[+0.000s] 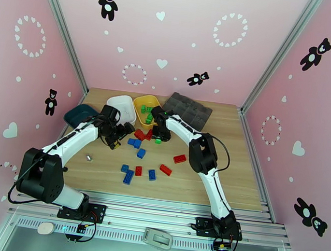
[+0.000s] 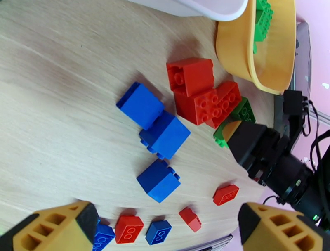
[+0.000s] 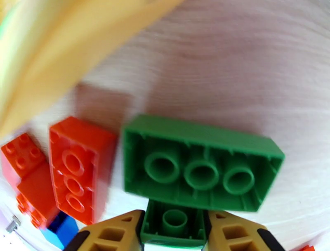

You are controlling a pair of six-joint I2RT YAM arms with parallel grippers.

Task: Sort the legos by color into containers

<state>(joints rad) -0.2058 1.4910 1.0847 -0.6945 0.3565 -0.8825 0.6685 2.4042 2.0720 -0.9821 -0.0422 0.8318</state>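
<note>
My right gripper (image 3: 175, 231) is shut on a small green lego (image 3: 174, 221) lying upside down on the table, just in front of the yellow container (image 1: 144, 112), which holds several green legos. A larger green lego (image 3: 202, 169), also upside down, touches the small one on its far side. Red legos (image 3: 78, 165) lie just left of them. My left gripper (image 1: 116, 139) hangs open over the table with nothing between its fingers (image 2: 53, 227). It looks across blue legos (image 2: 159, 134) and red legos (image 2: 200, 93) toward the right gripper (image 2: 255, 144). The white container (image 1: 124, 107) and the teal container (image 1: 80, 115) stand at the back left.
A dark grey compartmented organizer (image 1: 188, 110) lies at the back right. Loose blue legos (image 1: 129, 174) and red legos (image 1: 165, 169) are scattered mid-table, and another red lego (image 1: 179, 158) lies beside the right arm. A small metal piece (image 1: 89, 158) sits by the left arm.
</note>
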